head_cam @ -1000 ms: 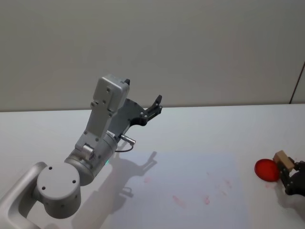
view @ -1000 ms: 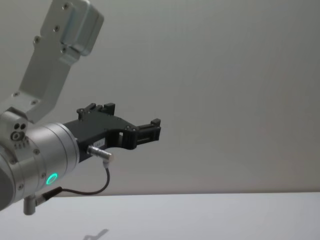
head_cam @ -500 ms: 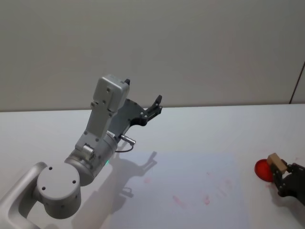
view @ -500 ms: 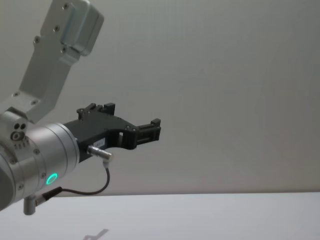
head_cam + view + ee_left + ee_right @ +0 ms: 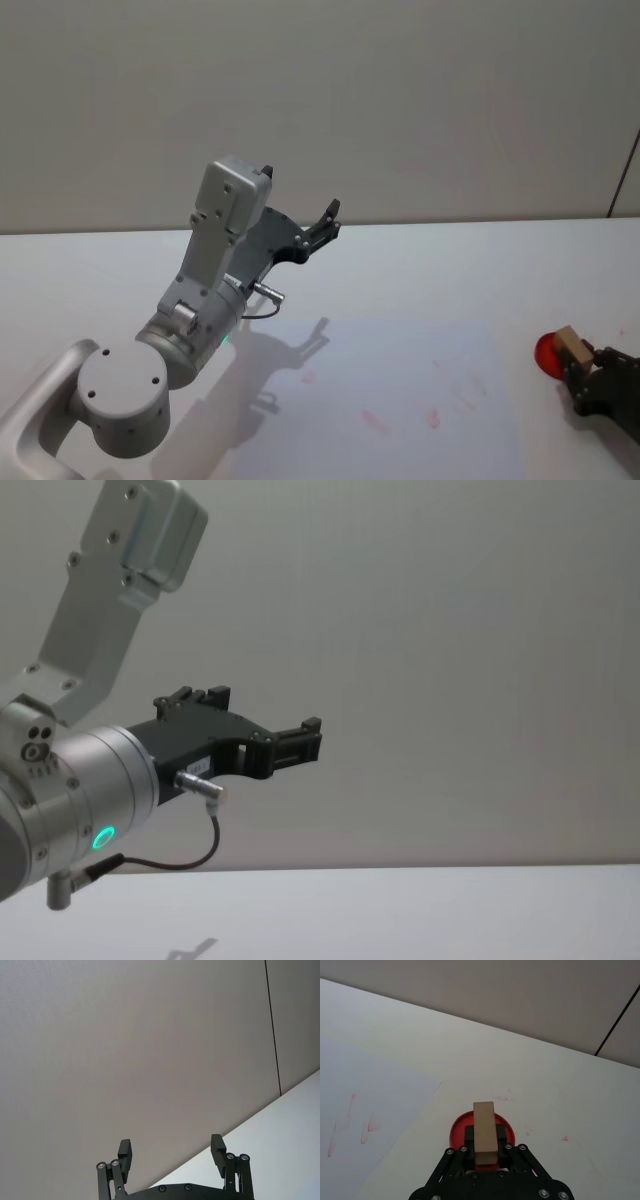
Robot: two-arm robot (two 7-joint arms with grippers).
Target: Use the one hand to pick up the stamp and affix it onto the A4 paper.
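— What's changed over there? The big left arm [image 5: 200,320] looks the same to me.

— It is the same. It sits parked in the left half of the head view, raised off the table [image 5: 420,270], and its left gripper [image 5: 172,1152] points at the wall with its fingers spread and nothing between them. It hasn't budged in the last second.

— So the action is on the right?

— Yes, lower right of the head view. The right gripper [image 5: 590,385] has slid down and to the left, over the pad. A second ago it sat higher, with most of the red ink pad [image 5: 545,352] showing beside it; now it covers part of that pad.

— And the stamp?

— The stamp [image 5: 485,1132], a small tan wooden block, is pinched between the right gripper's jaws. In the right wrist view it stands in the middle of the frame, directly over the red pad.

— Is it pressed into the pad?

— I can't tell whether it touches. My guess is it is being inked or has just been.

— Then the paper comes next?

— Not just yet; the gripper is about to let go of the stamp at the pad. The A4 paper [image 5: 400,380] lies at lower centre, just left of the pad, already carrying faint red marks. The stamp isn't over it yet.
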